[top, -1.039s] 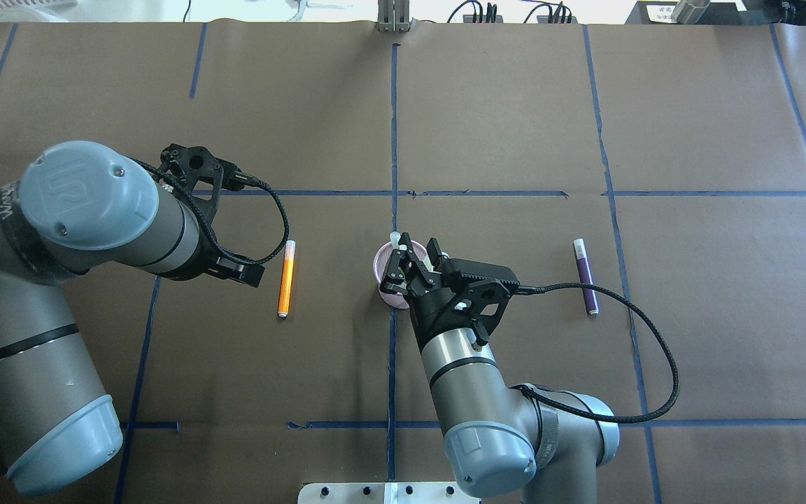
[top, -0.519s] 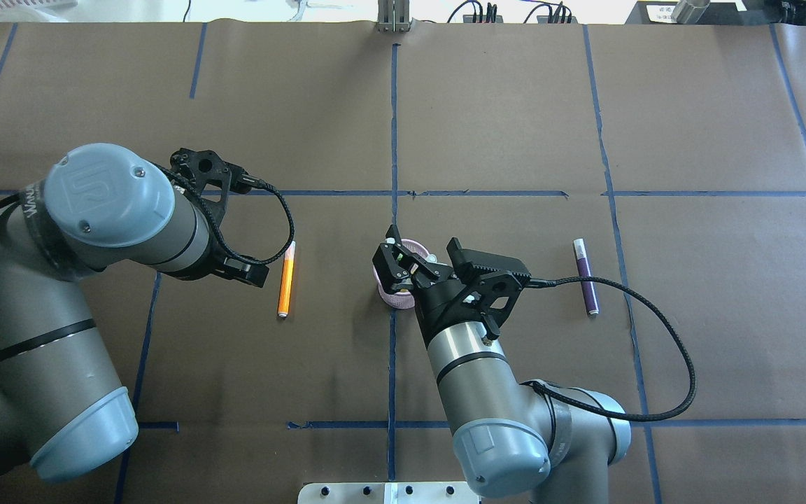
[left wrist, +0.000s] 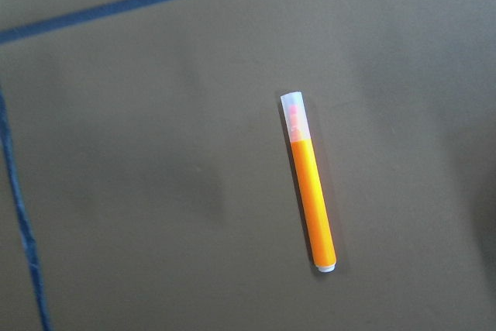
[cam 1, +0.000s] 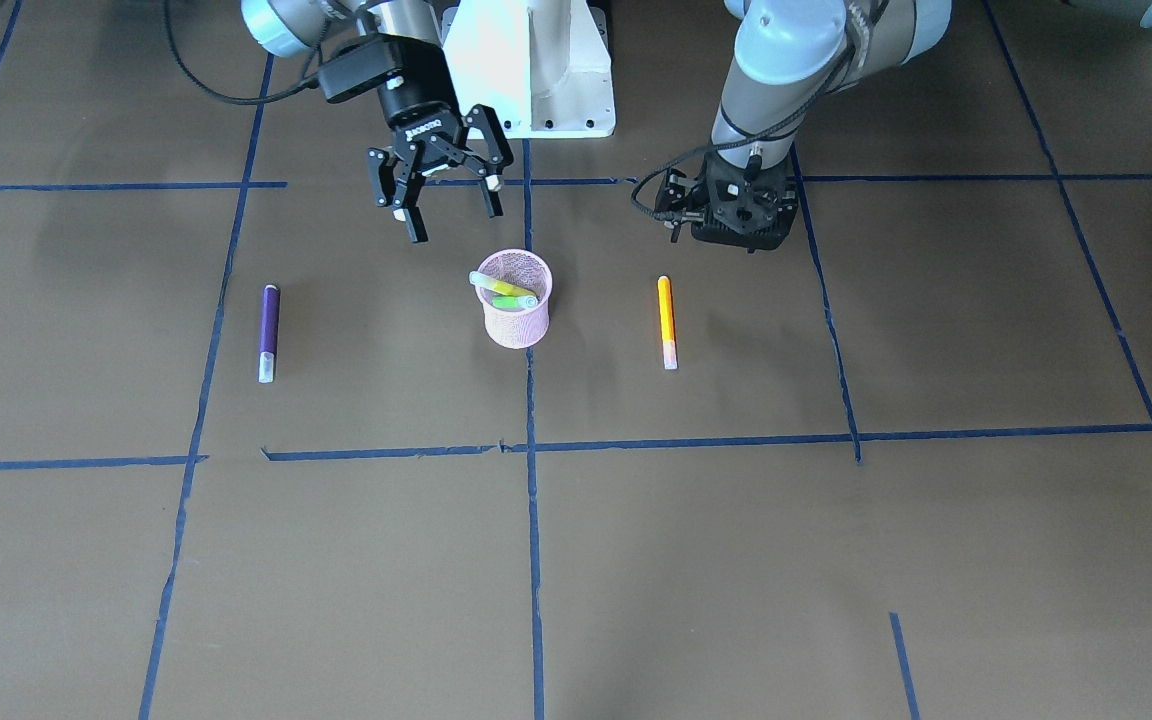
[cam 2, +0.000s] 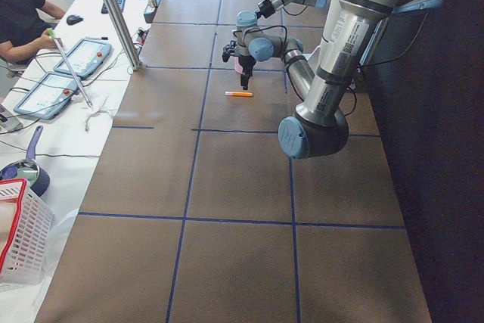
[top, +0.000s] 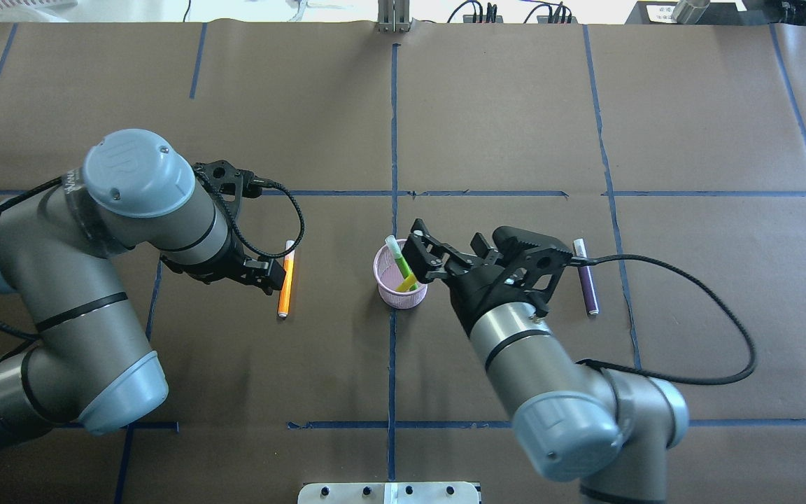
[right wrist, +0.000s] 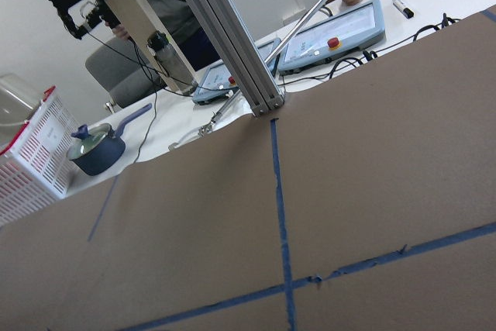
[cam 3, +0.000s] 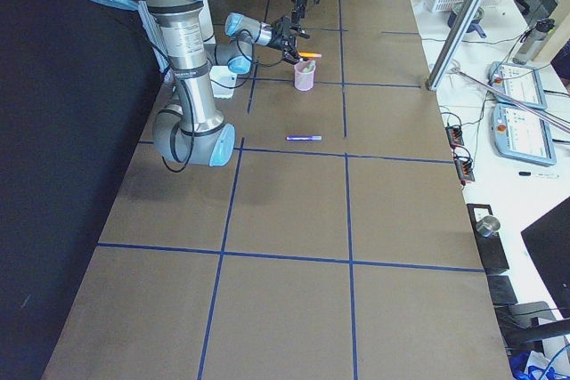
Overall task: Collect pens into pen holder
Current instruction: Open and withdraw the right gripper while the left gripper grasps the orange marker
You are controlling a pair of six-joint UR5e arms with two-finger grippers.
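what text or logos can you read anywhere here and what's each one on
"ROBOTIQ", faint, on the body of the right gripper.
"UR" logo, on the left arm's blue joint cap.
The white sticker on that arm, in the exterior left view, is too small to read.

Right gripper (cam 1: 454,222): jaws spread wide, tilted forward and down, well above the table. Left gripper (cam 1: 736,215): pointing straight down, jaws hidden.
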